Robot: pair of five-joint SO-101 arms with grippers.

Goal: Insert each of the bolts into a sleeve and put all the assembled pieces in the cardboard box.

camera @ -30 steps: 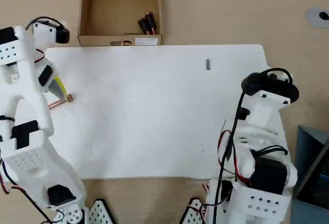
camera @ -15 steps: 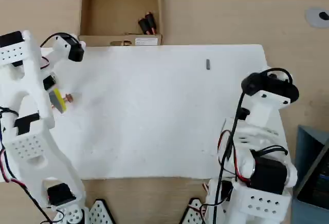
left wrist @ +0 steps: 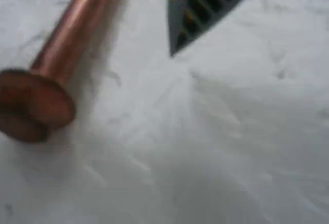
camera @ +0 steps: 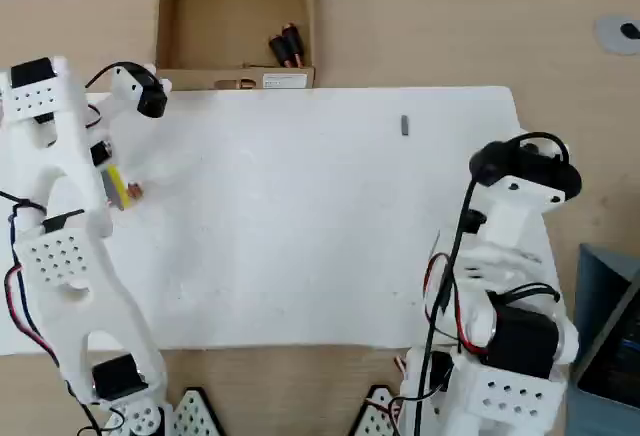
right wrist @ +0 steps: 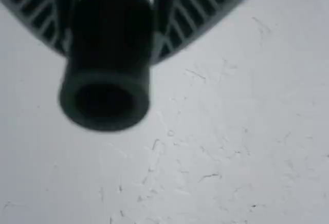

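Compared with a second ago, the left arm is sitting farther right in the frame, and it is now covering most of the bolt. The bolt's shaft was bare then. Now only its copper head is peeking out at the left middle of the high view, and it is lying in the same spot as before. The right arm is keeping the same pose at the lower right.

The left claw is standing apart, low over the bolt. In the left wrist view, one dark ribbed finger is hanging just beside the bolt's shaft without touching it.

The right claw is clamping a dark sleeve, whose open end is facing the camera above the white mat.

A second sleeve is lying alone near the mat's top edge, well apart from both arms. The bolt is lying close to the mat's left edge. A wide stretch of white mat is lying open between the arms. The cardboard box is sitting at the upper left, touching the mat's top edge, with two finished pieces resting inside.
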